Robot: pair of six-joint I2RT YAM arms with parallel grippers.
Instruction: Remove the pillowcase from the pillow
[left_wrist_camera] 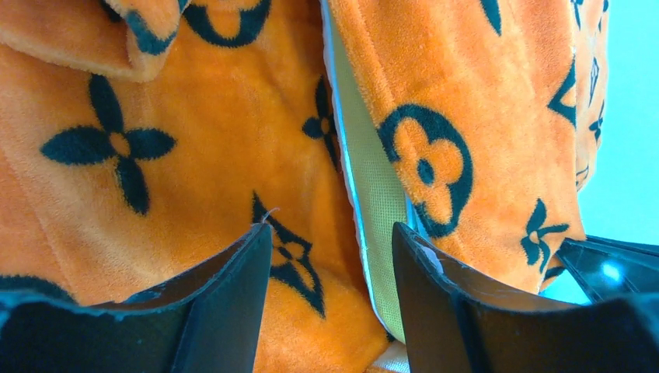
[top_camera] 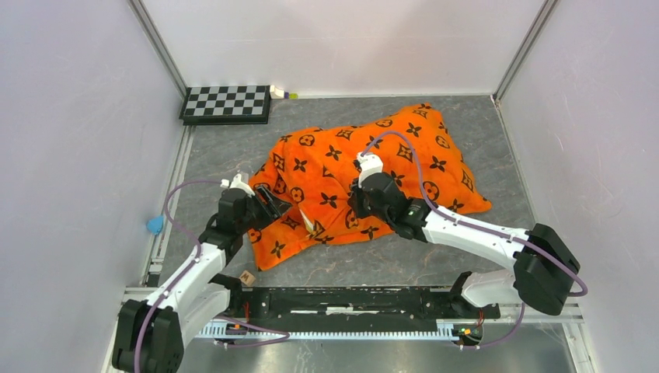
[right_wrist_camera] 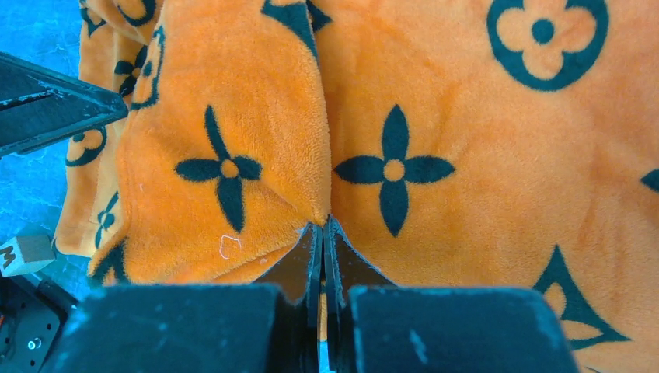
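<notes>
The orange pillowcase with black motifs lies in a heap on the grey table, still around the pillow. Only a small white bit of the pillow shows at the near opening. In the left wrist view its yellow-green band runs between folds of pillowcase. My left gripper is open at the heap's left edge, its jaws astride orange fabric and the band. My right gripper is shut on a fold of pillowcase, its fingertips pinched together.
A checkerboard and a small white object lie at the back left. A blue object sits by the left wall. A small wooden block lies near the arm bases. Walls enclose the table on three sides.
</notes>
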